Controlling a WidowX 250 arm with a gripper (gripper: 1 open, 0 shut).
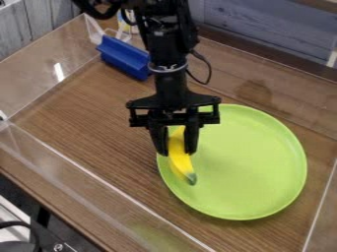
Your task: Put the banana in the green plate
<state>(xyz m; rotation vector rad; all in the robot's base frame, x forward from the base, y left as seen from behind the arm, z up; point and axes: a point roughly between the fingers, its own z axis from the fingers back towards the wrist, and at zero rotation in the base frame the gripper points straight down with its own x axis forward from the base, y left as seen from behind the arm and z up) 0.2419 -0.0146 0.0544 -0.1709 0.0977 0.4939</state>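
Observation:
The banana (180,162) is small and bright yellow with a dark tip, and it hangs tilted over the left part of the green plate (257,167). My gripper (174,141) points almost straight down and is shut on the banana's upper end, with its black fingers either side of it. The banana's dark tip sits low at the plate's surface; I cannot tell whether it touches. The large round lime-green plate lies on the wooden table to the right of centre.
A blue box (125,59) stands at the back left behind the arm. Clear plastic walls (39,74) enclose the wooden table (79,128) on the left and front. A grey-blue panel runs along the back.

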